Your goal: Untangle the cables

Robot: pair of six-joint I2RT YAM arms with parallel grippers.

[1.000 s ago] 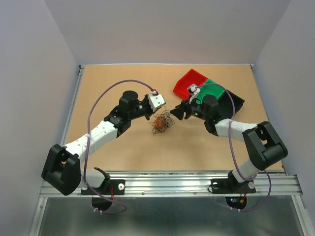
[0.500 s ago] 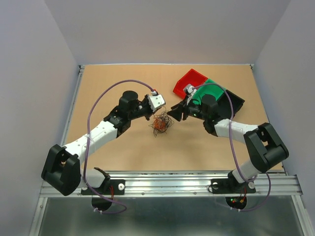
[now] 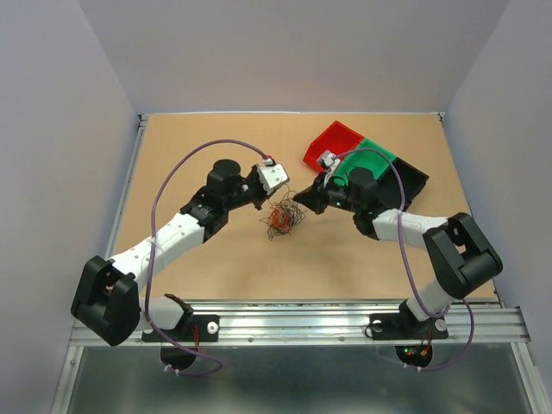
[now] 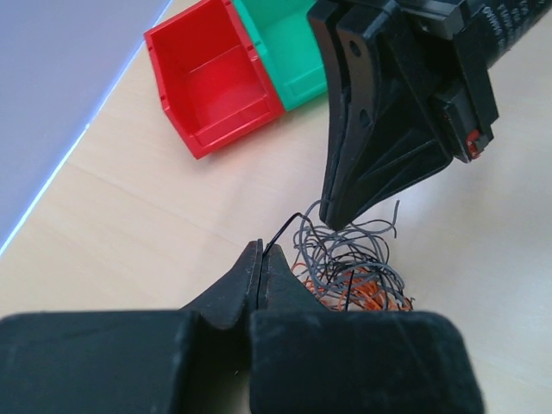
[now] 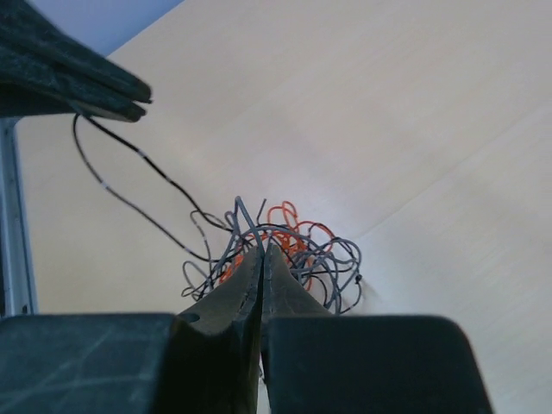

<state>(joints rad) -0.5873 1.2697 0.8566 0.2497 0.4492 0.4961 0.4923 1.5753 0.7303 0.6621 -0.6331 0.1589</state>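
Observation:
The cables (image 3: 283,216) form a small tangle of grey, black and orange-red wires on the tan table. My left gripper (image 3: 260,198) sits just left of the tangle. It is shut on a thin black cable (image 4: 280,231) that comes out of its tips (image 4: 261,250) and runs into the tangle (image 4: 349,272). My right gripper (image 3: 302,199) reaches in from the right, and its closed tips (image 5: 263,250) are at the top of the tangle (image 5: 293,250), pinching a grey strand. In the right wrist view the left gripper (image 5: 129,99) holds the black cable (image 5: 138,177) stretched toward the pile.
A red bin (image 3: 332,145), a green bin (image 3: 373,157) and a black bin (image 3: 412,179) stand in a row behind my right arm. The red bin (image 4: 216,82) and green bin (image 4: 280,43) show empty. A metal rail (image 3: 302,321) runs along the near edge.
My right gripper has moved left onto the tangle and gone from open to shut. The left gripper stayed shut, almost in place.

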